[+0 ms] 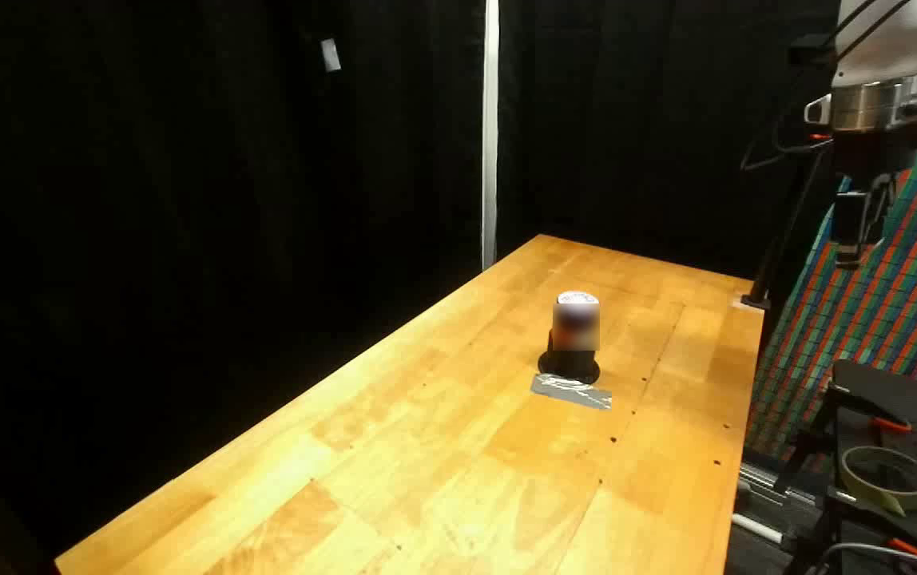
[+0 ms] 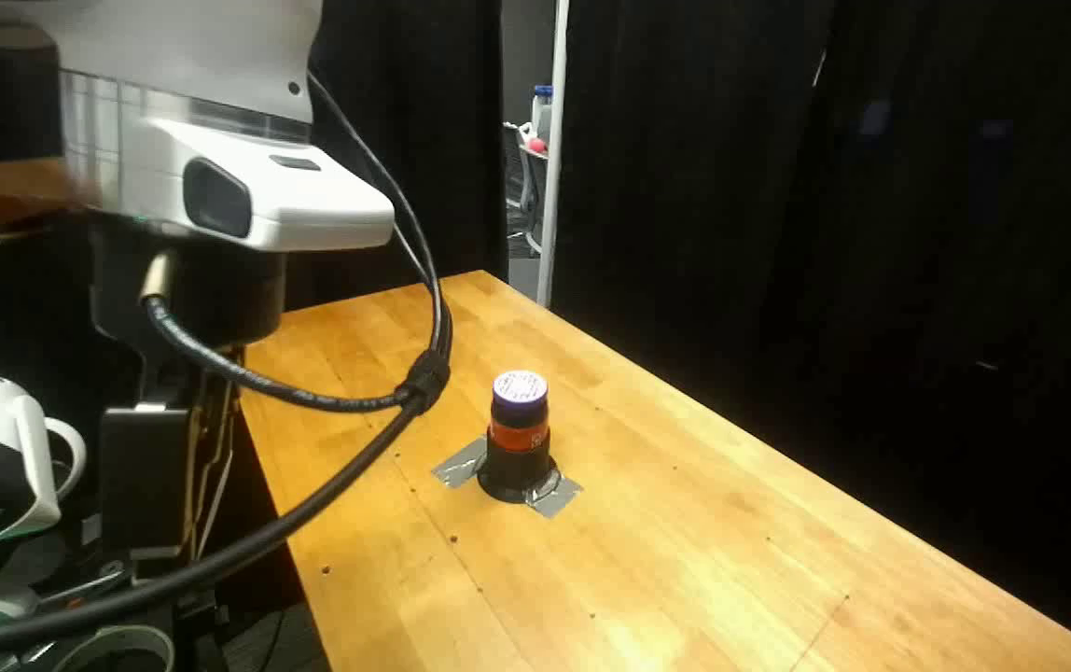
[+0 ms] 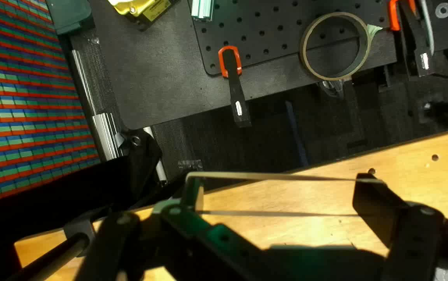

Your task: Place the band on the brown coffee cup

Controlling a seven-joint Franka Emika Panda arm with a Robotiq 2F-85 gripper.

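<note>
Band (image 3: 271,176) was strung around the two fingers (image 3: 382,212) of the gripper (image 3: 280,197), which stood wide apart (wrist view); both strands ran straight across the gap. How it wrapped the finger at the picture's right was hard to follow: that block was too dark. Gripper body below was dim, partly green-lit, cut off by the frame.

Brown coffee cup (image 2: 519,415) stood upright on the wooden table (image 2: 731,541), in a black flared base (image 2: 515,469) with grey tape strips (image 2: 459,465) at its foot. Where cup ended and base began was hard to make out. In an exterior view a smeared patch covered the cup's middle (white top (image 1: 577,299) readable as a disc). Finger spacing couldn't be told from the exterior views. Arm (image 2: 190,47) was cut off in both, and a thick cable (image 2: 349,469) crossed in front of one long table edge.

Room: wood ran on around the base on all sides, black curtain (image 1: 187,200) past the other long edge. In both exterior views the gripper hung well apart from the cup. Wrist view had the table edge slanting behind the band, then a dark gap, then a black bench (image 3: 157,70) with a tape roll (image 3: 365,43) and clamps (image 3: 237,89) along its edge.
</note>
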